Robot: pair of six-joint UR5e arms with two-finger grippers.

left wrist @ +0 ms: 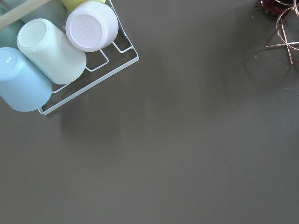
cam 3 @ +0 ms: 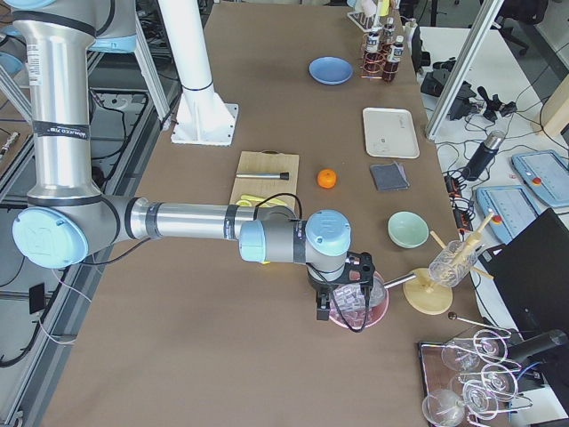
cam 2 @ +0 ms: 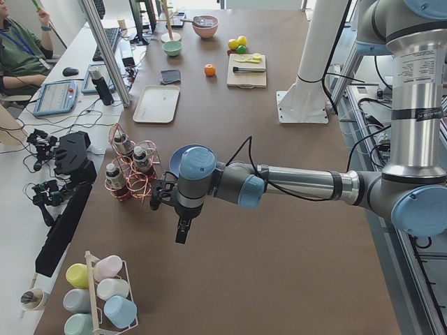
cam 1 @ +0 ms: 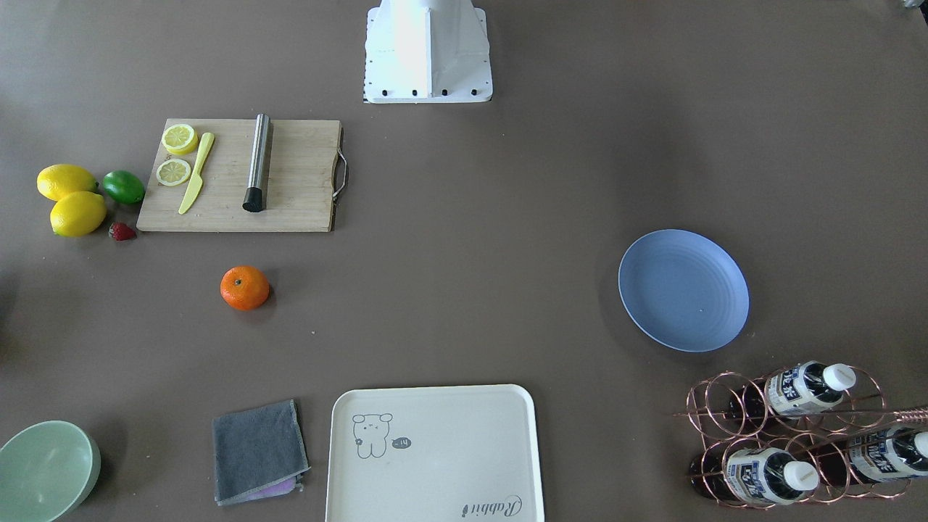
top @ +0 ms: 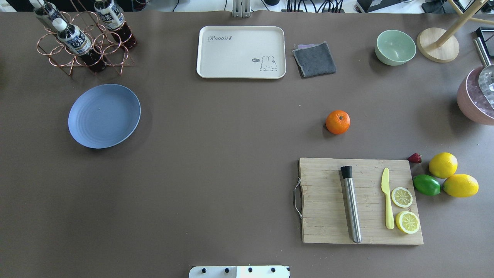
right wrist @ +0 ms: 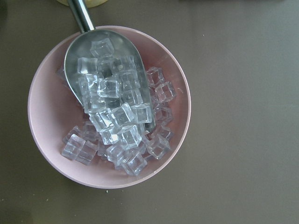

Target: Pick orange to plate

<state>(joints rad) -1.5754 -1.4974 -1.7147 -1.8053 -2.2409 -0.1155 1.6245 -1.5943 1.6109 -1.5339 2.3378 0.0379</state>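
Observation:
The orange (top: 337,122) rests alone on the brown table, just beyond the wooden cutting board (top: 361,200); it also shows in the front view (cam 1: 244,288). Far across the table lies the blue plate (top: 104,116), with nothing on it, beside the copper bottle rack (top: 83,40). Neither gripper appears in the overhead or front views. My left gripper (cam 2: 181,234) hangs over the table near the bottle rack. My right gripper (cam 3: 342,311) hovers over a pink bowl of ice (right wrist: 108,107). I cannot tell if either is open or shut.
Two lemons (top: 451,175), a lime (top: 426,185) and a strawberry (top: 415,158) lie right of the board. A cream tray (top: 241,52), grey cloth (top: 314,59) and pale green bowl (top: 395,47) line the far edge. A rack of cups (left wrist: 56,51) stands under the left wrist.

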